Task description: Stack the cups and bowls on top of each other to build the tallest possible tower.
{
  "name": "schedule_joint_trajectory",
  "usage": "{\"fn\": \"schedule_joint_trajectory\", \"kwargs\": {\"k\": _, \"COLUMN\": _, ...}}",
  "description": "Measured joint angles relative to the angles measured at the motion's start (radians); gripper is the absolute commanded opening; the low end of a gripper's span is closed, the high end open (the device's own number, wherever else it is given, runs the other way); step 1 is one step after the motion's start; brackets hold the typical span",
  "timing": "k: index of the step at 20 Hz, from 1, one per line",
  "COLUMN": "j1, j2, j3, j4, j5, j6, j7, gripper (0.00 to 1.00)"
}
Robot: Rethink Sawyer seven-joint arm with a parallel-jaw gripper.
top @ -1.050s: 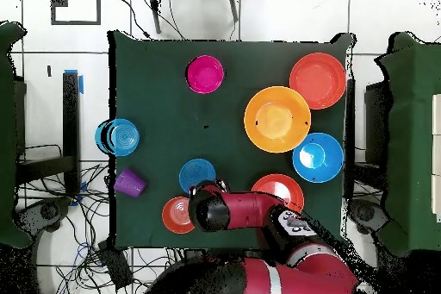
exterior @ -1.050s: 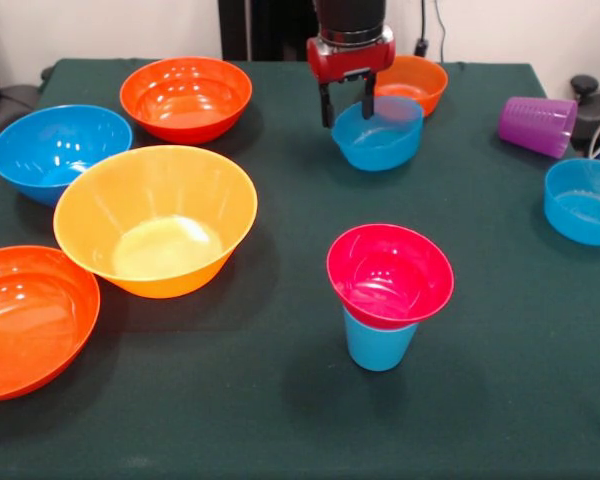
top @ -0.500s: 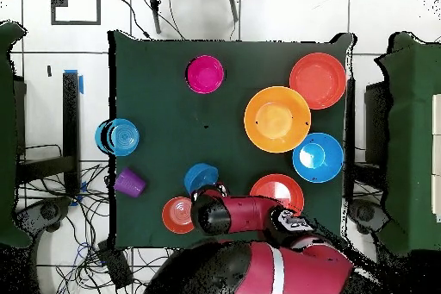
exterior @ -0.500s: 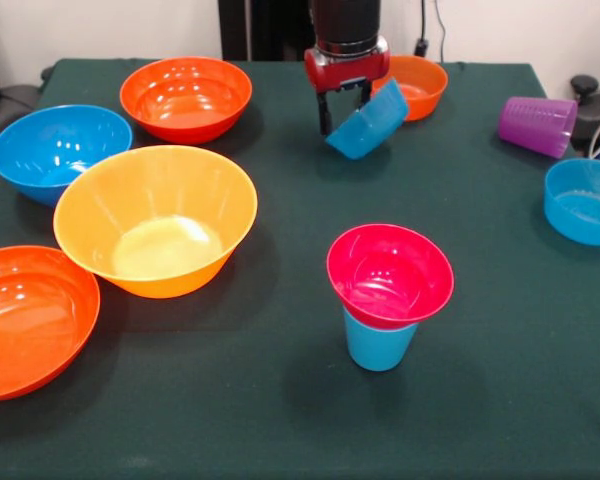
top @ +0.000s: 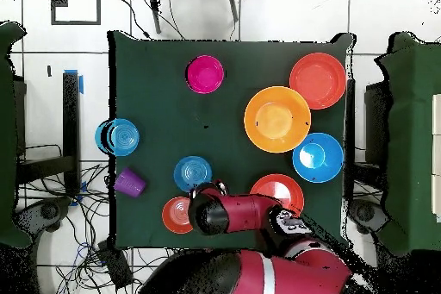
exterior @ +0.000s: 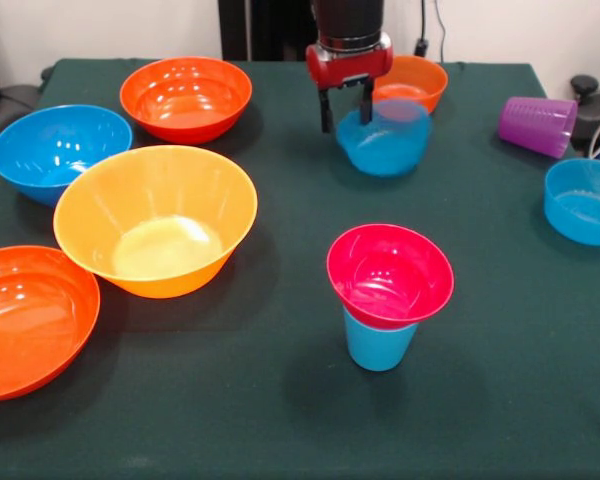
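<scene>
Blue small bowl (exterior: 384, 138) on table, its rim by open tool (exterior: 346, 106).

Looks like a robotics lab: red robot arm (top: 258, 213) at a green-covered table (top: 164, 135), white tiled floor (top: 284, 15) around that table, tangled cables (top: 60, 213) beside it, blue tape marks (top: 79, 82) nearby.

The small blue bowl (exterior: 384, 137) has swung back level after being tipped on edge half a second ago; the open hand (exterior: 347, 102) is at its rim, just in front of the small orange bowl (exterior: 411, 82).
</scene>
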Motion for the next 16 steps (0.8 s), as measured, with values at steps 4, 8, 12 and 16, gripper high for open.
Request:
{"fn": "schedule_joint_trajectory", "kwargs": {"k": 4, "j1": 0.020, "j2": -0.042, "j3": 0.000, "j4": 0.000, "j5": 0.009, "j6": 0.000, "j7": 0.000, "gripper": 1.00}}
{"fn": "schedule_joint_trajectory", "kwargs": {"k": 8, "j1": 0.028, "j2": -0.069, "j3": -0.001, "j4": 0.000, "j5": 0.027, "j6": 0.000, "j7": 0.000, "gripper": 1.00}}
{"fn": "schedule_joint_trajectory", "kwargs": {"k": 12, "j1": 0.025, "j2": -0.070, "j3": 0.000, "j4": -0.002, "j5": 0.032, "j6": 0.000, "j7": 0.000, "gripper": 1.00}}
{"fn": "schedule_joint_trajectory", "kwargs": {"k": 16, "j1": 0.025, "j2": -0.056, "j3": 0.000, "j4": -0.010, "j5": 0.032, "j6": 0.000, "j7": 0.000, "gripper": 1.00}}
